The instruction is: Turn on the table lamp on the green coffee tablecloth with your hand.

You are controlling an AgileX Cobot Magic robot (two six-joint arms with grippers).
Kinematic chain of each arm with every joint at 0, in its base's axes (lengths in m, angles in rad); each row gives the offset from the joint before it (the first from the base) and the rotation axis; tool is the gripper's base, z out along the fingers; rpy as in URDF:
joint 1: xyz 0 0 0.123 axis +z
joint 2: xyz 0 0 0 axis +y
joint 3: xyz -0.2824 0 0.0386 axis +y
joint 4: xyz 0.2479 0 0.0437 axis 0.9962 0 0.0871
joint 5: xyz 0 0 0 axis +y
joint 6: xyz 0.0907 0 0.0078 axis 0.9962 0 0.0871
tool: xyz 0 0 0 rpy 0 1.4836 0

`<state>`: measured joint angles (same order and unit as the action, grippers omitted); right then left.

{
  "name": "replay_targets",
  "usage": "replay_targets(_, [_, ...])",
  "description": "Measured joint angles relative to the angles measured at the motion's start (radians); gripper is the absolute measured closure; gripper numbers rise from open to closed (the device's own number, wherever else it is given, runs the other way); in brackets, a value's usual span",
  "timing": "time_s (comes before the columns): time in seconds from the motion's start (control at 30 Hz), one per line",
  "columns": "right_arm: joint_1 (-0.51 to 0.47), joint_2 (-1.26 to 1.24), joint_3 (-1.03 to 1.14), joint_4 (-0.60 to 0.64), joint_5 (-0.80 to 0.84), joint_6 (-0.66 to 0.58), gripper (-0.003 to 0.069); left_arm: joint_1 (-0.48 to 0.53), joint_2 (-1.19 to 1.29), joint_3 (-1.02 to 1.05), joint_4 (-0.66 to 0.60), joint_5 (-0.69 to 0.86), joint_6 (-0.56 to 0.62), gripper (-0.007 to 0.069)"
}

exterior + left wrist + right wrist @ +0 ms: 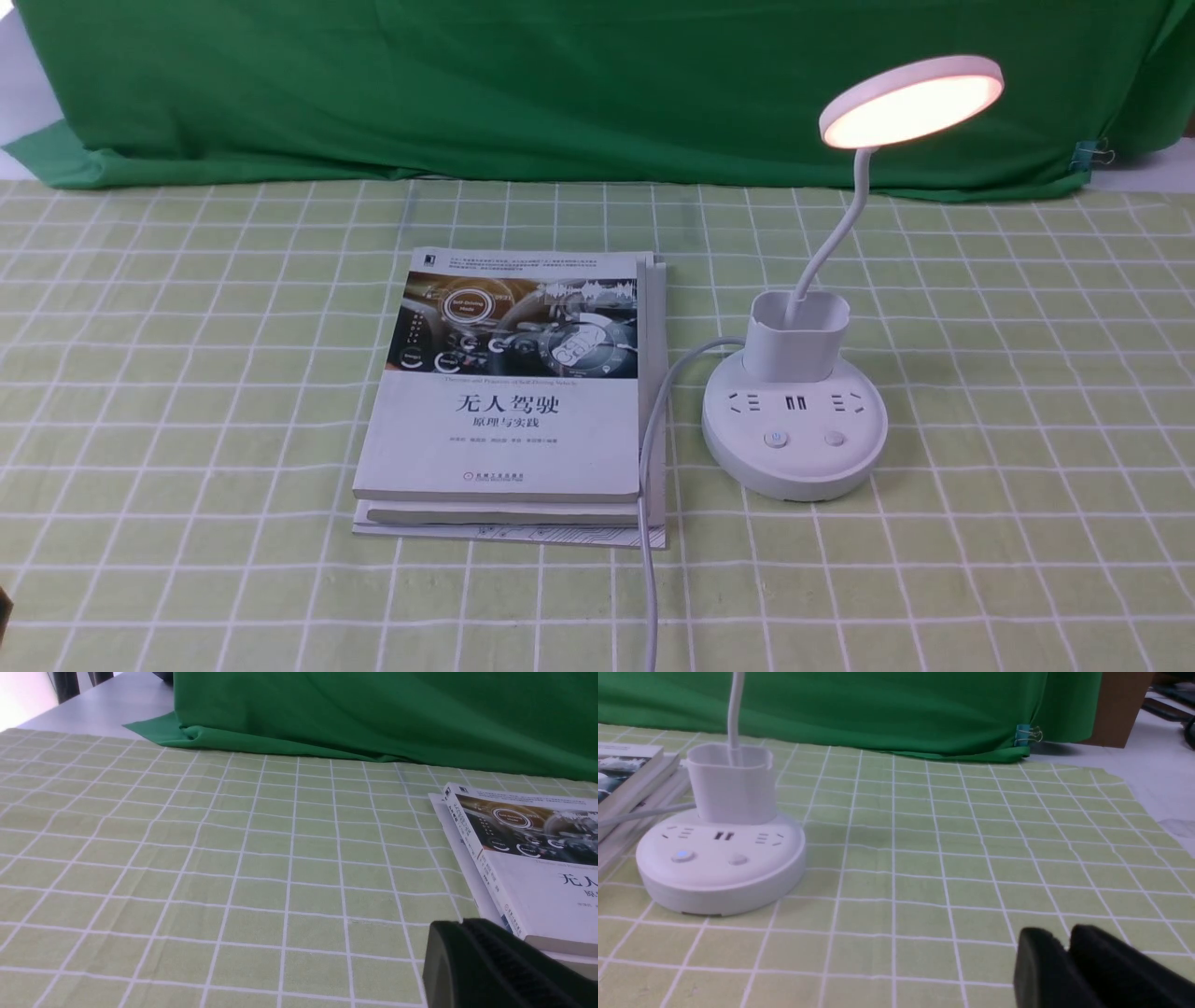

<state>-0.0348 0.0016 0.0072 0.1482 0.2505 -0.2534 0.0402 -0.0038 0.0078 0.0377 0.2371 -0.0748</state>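
The white table lamp (794, 411) stands on the green coffee tablecloth (1027, 373) right of centre. Its round disc head (912, 99) glows warm orange. Its left button (775, 438) shows a faint blue light; the same button (682, 855) glows blue in the right wrist view, on the lamp base (721, 863). The white cord (651, 439) runs toward the front edge. My right gripper (1066, 940) is part open and empty, low over the cloth, well to the right of the lamp. My left gripper (462, 924) is shut and empty, left of the books. Neither arm shows in the front view.
Two stacked books (513, 392) lie left of the lamp; their corner shows in the left wrist view (528, 858). A dark green backdrop (560, 84) hangs along the far edge, held by a clip (1027, 735). The cloth ends at bare table (1167, 779) on the far right.
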Motion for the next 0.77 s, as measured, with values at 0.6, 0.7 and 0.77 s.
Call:
replay_targets(0.6, [0.0, 0.0, 0.0, 0.0, 0.001, 0.0, 0.0508, 0.0, 0.0, 0.0, 0.0, 0.0, 0.0, 0.0622])
replay_targets(0.7, [0.0, 0.0, 0.0, 0.0, 0.001, 0.0, 0.0503, 0.0, 0.0, 0.0, 0.0, 0.0, 0.0, 0.0622])
replay_targets(0.77, [0.0, 0.0, 0.0, 0.0, 0.001, 0.0, 0.0498, 0.0, 0.0, 0.0, 0.0, 0.0, 0.0, 0.0622])
